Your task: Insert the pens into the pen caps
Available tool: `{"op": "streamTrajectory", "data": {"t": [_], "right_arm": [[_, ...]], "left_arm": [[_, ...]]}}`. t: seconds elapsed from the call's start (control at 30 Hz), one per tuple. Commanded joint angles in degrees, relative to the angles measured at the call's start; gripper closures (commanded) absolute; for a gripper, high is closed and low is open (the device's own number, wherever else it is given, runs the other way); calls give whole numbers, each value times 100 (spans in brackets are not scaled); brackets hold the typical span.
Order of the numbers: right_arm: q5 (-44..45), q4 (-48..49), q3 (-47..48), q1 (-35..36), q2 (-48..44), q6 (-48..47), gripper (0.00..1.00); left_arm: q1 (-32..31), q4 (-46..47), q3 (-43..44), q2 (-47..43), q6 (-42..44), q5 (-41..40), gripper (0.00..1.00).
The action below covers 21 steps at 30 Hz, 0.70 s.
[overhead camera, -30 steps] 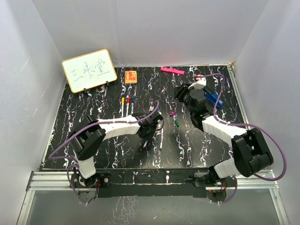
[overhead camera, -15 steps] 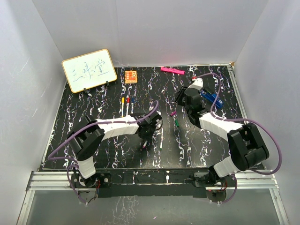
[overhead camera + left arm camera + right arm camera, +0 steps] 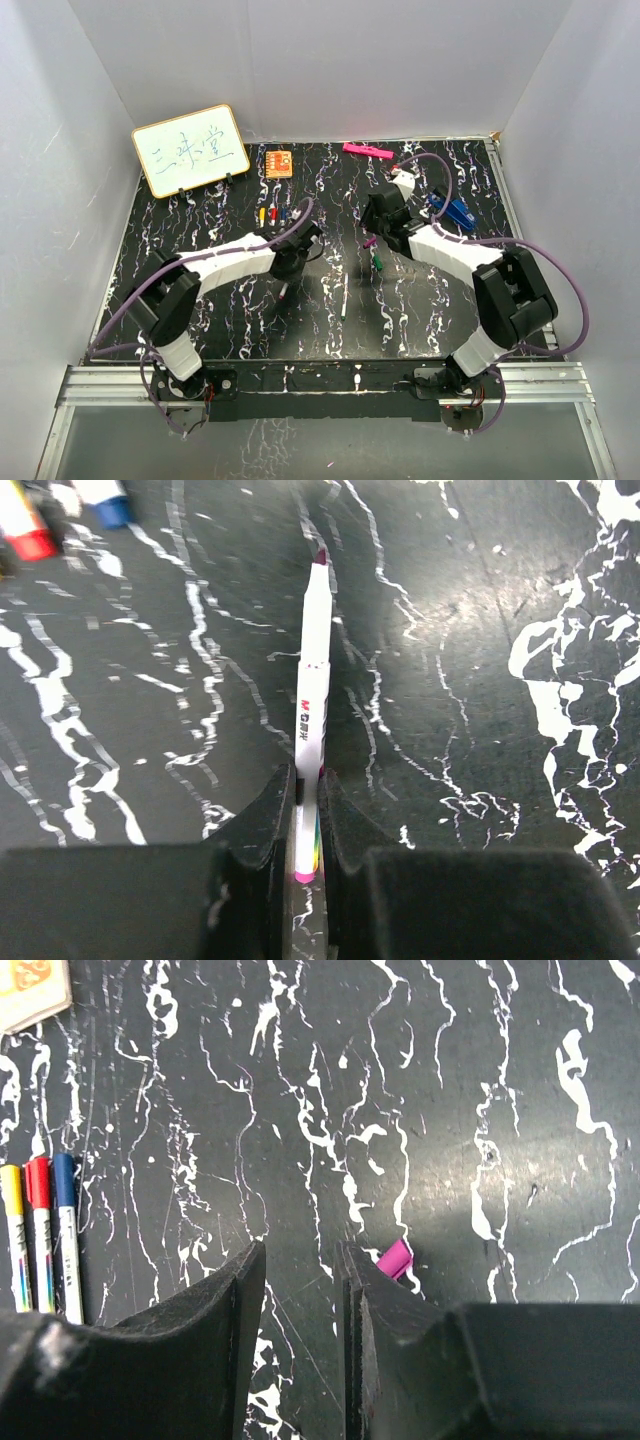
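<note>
Left gripper (image 3: 308, 798) clamps the purple pen (image 3: 314, 670); right gripper (image 3: 303, 1270), half-open and empty, may knock the purple cap (image 3: 396, 1258) away, as it lies outside the jaws

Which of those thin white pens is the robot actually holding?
The purple-tipped white pen, pinched near its back end by the left gripper. The three capped pens and the other bare white pen lie loose, untouched.

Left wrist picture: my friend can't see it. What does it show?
The left hand is shut on a white pen, its purple tip pointing away over the black marbled table. The back ends of a red pen and a blue pen peek in at the top left.
</note>
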Motion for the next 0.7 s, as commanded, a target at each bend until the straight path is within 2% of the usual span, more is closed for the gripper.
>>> {"op": "streamTrajectory", "data": {"t": [0.0,0.23,0.67], "right_arm": [[521,-836,536,108,181,505,65],[715,-1402,789,107,595,858,58],[544,-1514,1004,108,1097,1041,57]], "left_arm": [[86,-157,-28,-643,170,-319,100],[172,-29,-39,-873,247,-203,100],[300,15,-56,-1032,326,-181,100]]}}
